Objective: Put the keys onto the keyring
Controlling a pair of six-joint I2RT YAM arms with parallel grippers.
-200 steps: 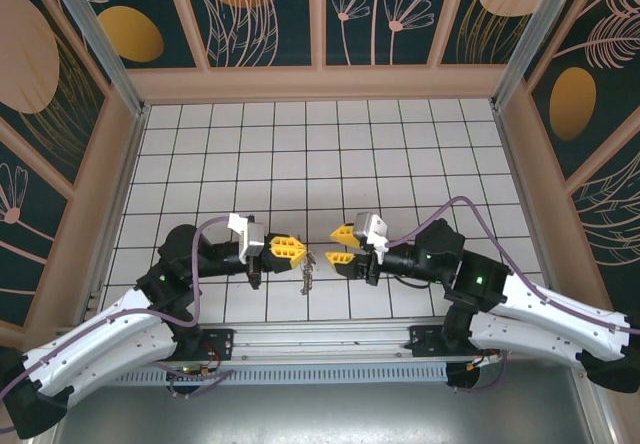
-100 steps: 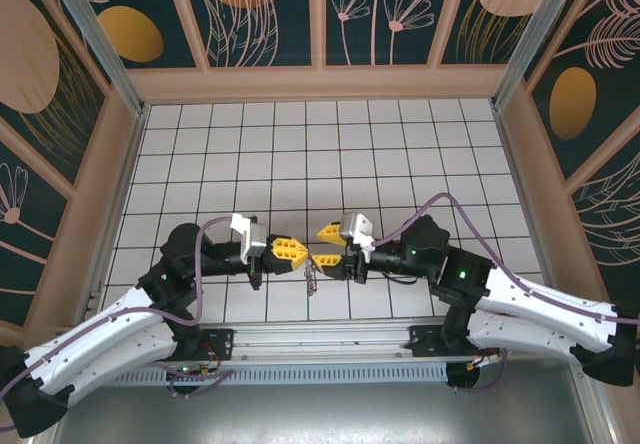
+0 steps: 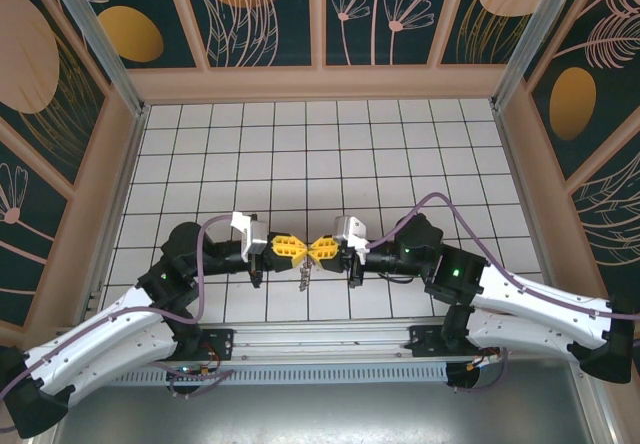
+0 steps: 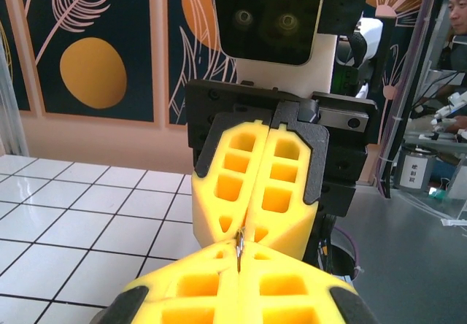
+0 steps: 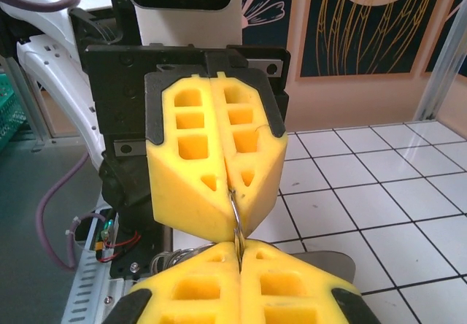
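Top external view: left gripper (image 3: 303, 249) and right gripper (image 3: 316, 249) meet tip-to-tip, both pinching the keyring (image 5: 236, 214). Keys (image 3: 302, 276) dangle toward 6 o'clock.

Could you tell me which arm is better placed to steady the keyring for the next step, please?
Probably the left: the left gripper is shut on the keyring, whose dangling metal bits hang under its fingertips. The right gripper, also shut on it tip to tip, seems freer to work.

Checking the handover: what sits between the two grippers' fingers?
A thin metal ring, pinched by both the left gripper and the right gripper; the right wrist view shows it.
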